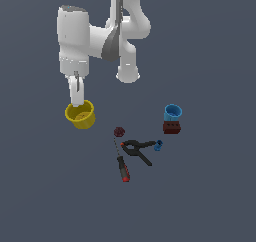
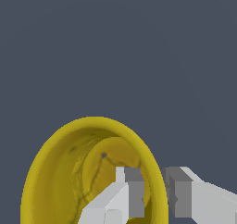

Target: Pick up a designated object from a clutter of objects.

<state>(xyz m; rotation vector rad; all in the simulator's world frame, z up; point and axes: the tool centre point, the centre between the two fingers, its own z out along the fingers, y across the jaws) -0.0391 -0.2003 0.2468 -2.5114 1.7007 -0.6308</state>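
Note:
The designated object, a yellow cup [image 1: 81, 117], stands apart at the exterior view's left of the clutter. My gripper [image 1: 77, 103] comes straight down onto its near rim. In the wrist view one finger [image 2: 129, 190] sits inside the yellow cup [image 2: 60, 172] and the other finger [image 2: 183, 190] outside, with the rim wall between them. The gripper [image 2: 153, 179] is still open around that rim. I cannot tell whether the cup is touching the ground.
The rest of the clutter lies toward the exterior view's right: a blue cup [image 1: 173, 111] behind a dark red block [image 1: 171, 128], a black clamp [image 1: 137, 149] with a small blue object beside it, a red-black screwdriver [image 1: 123, 169] and a tiny dark red lump [image 1: 118, 131].

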